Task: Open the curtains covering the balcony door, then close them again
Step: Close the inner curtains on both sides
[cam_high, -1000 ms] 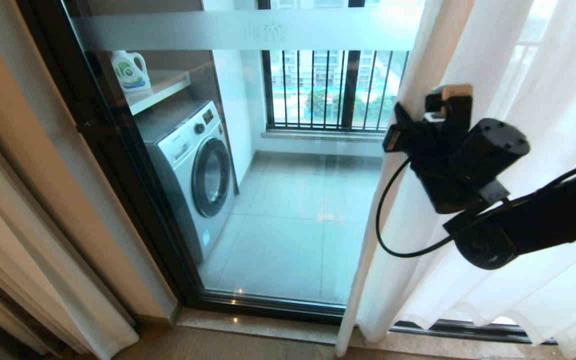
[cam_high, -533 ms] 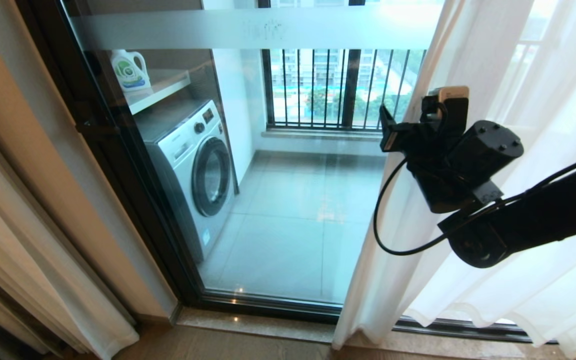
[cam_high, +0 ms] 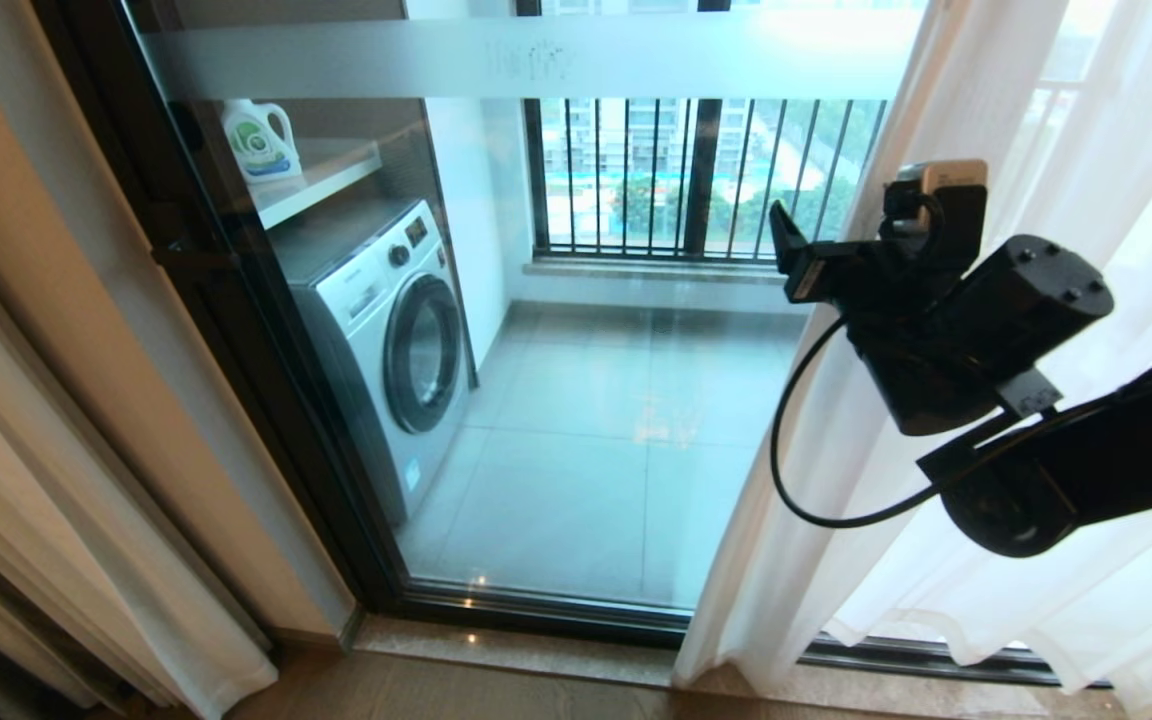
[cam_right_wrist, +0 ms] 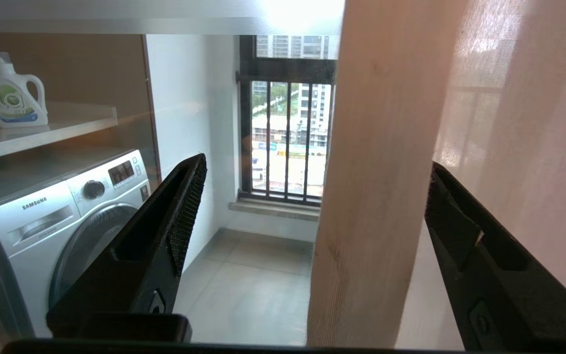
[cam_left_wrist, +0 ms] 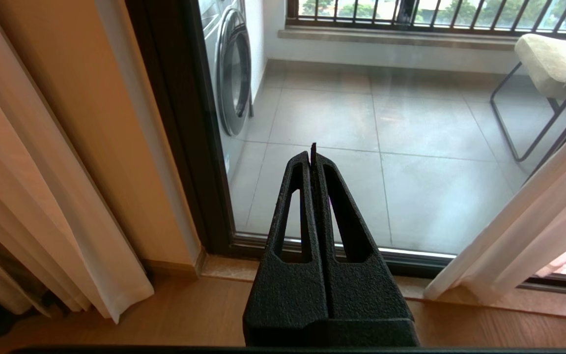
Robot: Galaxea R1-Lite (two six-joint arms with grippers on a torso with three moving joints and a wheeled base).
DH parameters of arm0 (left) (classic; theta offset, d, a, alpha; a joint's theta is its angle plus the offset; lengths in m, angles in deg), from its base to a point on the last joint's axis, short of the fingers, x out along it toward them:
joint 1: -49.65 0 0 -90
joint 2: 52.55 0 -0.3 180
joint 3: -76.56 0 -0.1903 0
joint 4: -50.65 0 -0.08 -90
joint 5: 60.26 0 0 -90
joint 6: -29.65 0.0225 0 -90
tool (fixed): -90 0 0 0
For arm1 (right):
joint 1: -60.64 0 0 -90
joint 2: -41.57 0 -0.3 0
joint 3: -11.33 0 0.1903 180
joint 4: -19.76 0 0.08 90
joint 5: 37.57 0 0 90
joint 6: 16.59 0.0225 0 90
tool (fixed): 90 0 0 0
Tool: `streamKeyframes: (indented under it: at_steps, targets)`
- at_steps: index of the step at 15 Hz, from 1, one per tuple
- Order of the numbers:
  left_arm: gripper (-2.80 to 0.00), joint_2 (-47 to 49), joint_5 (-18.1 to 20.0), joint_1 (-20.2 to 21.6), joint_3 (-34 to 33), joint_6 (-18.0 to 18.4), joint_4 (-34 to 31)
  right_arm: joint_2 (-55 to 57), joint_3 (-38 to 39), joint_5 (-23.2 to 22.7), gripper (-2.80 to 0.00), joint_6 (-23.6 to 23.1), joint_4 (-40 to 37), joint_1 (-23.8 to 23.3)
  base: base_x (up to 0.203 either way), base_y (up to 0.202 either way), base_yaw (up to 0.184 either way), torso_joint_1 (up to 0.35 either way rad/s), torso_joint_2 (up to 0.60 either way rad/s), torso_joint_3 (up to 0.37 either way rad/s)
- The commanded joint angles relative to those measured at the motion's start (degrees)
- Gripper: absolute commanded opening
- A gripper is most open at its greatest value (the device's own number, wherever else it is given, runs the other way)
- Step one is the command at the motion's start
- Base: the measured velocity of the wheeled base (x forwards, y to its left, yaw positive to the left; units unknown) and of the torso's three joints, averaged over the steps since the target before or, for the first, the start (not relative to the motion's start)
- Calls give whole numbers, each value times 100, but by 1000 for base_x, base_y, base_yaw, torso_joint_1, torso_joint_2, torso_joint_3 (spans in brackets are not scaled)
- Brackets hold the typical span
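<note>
The sheer white curtains (cam_high: 986,620) hang bunched at the right side of the balcony door (cam_high: 576,450), whose glass stands uncovered on the left and in the middle. My right gripper (cam_high: 836,250) is raised at the curtain's leading edge. In the right wrist view the right gripper (cam_right_wrist: 317,167) is open wide, and the curtain's folded edge (cam_right_wrist: 376,172) hangs loose between the fingers without being pinched. My left gripper (cam_left_wrist: 311,152) is shut and empty, parked low and pointing at the door's bottom rail, with the curtain hem (cam_left_wrist: 523,236) off to its side.
Behind the glass stand a white washing machine (cam_high: 386,340), a detergent bottle (cam_high: 256,140) on a shelf, the black bar railing (cam_high: 656,180) and a chair (cam_left_wrist: 548,59). Thick beige drapes (cam_high: 56,520) hang at the left. Wood floor (cam_left_wrist: 189,314) lies in front of the threshold.
The right gripper has opened and let go of the curtain's edge. The arm and the curtain edge have shifted a little to the right, uncovering slightly more glass.
</note>
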Motion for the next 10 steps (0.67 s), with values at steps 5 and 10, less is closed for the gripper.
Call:
streamKeyframes:
  at_steps: [5,10]
  targets:
    - [-280,-1,-2,-6,0,-3,2,-1435,1497,5,0,-23,52,0,0,0,0,0,0,0]
    - [-280,-1,-2,-6,0,-3,2,-2514,2667,1,0,-9,50,-59,0,0,0,0,0,0]
